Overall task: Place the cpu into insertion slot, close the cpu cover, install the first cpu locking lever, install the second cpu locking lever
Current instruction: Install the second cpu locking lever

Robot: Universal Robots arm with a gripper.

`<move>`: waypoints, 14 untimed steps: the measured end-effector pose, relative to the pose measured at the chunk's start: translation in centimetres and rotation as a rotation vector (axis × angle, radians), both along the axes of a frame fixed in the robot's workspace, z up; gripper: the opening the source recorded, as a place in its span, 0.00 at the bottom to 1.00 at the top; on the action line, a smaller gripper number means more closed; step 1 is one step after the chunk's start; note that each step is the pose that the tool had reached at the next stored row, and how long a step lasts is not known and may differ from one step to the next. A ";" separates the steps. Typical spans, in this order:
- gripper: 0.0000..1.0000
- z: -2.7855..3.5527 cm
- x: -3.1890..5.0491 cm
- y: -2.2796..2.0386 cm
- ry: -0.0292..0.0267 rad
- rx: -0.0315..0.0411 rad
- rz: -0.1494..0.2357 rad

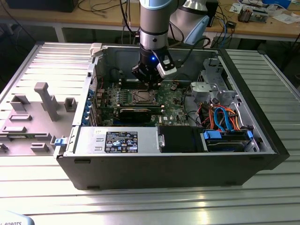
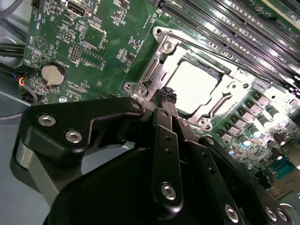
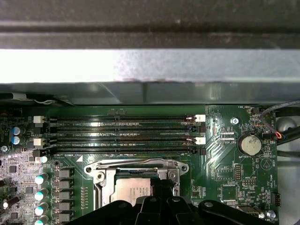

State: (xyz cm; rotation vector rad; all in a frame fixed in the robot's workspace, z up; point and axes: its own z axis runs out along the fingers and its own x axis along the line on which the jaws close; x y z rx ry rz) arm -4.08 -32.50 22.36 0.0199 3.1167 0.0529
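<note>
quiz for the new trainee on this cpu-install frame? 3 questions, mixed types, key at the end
1. True or false: the cpu already lies in the insertion slot, with the cpu cover closed over it.
2. Multiple choice: the pincer tip is nearest to A) the coin cell battery, B) the edge of the insertion slot, C) the blue and orange cables.
3. Fill in: in the first wrist view, the long black memory slots lie between the insertion slot and the case's metal ____.

Key: 1 true; 2 B; 3 wall.
</note>
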 end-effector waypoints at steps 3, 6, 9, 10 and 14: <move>0.11 0.32 0.00 0.01 -0.0002 0.0001 0.000; 0.11 0.35 0.01 -0.04 -0.0001 0.0002 0.000; 0.11 0.34 0.01 -0.23 -0.0002 0.0002 0.000; 0.11 0.34 0.01 -0.33 -0.0002 0.0002 0.000; 0.11 0.34 0.01 -0.60 -0.0002 0.0003 0.000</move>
